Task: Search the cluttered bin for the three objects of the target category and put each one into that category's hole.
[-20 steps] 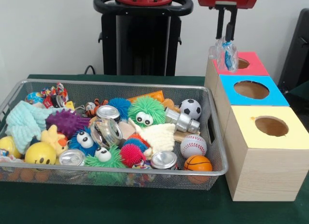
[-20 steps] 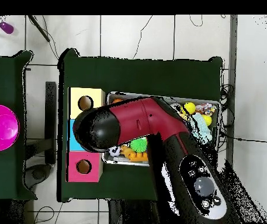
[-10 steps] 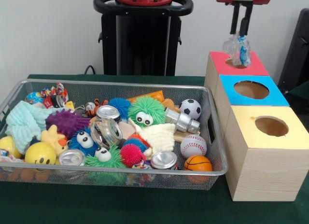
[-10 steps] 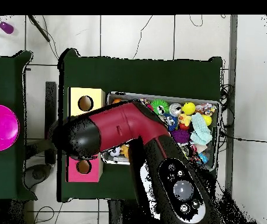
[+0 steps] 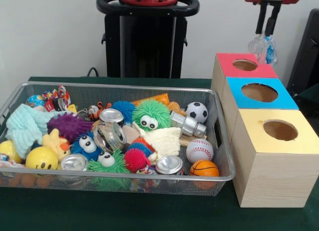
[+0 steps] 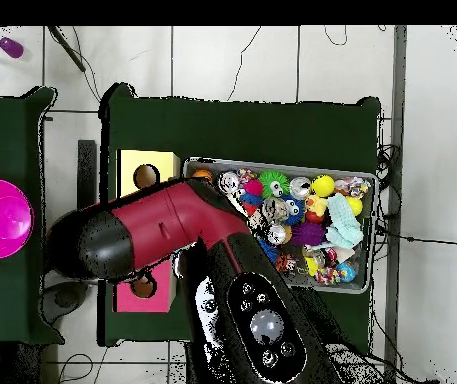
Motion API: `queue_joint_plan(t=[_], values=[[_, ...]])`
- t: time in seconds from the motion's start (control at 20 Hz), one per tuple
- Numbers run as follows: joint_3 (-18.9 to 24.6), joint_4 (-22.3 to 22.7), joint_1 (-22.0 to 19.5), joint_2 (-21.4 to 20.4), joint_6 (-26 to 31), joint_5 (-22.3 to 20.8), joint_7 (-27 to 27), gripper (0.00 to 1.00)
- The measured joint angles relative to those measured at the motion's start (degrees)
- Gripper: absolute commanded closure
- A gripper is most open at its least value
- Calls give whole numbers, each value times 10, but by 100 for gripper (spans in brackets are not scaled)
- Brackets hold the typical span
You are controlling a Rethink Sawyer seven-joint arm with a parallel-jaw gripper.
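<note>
packet hanging wide of the red hole

the gripper [image 5: 267, 34] is clenching a clear packet [image 5: 264, 48] with blue print, and the packet is dangling off its tips above the back edge of the red box [image 5: 244, 71], toward the picture's right of the hole [image 5: 245, 64] rather than over it. a release here is risking the packet landing on the box top or sliding off behind the box. the packet is limp and hanging off-line, so it may be catching the rim even once centred. in the overhead view the arm [image 6: 152, 228] is covering the boxes, so the alignment cannot be checked there. the bin [image 5: 219, 141] is sitting right beside the boxes, crammed with balls, cans and furry toys.
</note>
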Motion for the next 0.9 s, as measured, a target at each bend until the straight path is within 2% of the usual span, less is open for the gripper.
queue_joint_plan(t=[0.25,0.9], values=[[-15,1,25,0,-2,-2,0,100],[-49,2,34,4,-52,-7,0,100]])
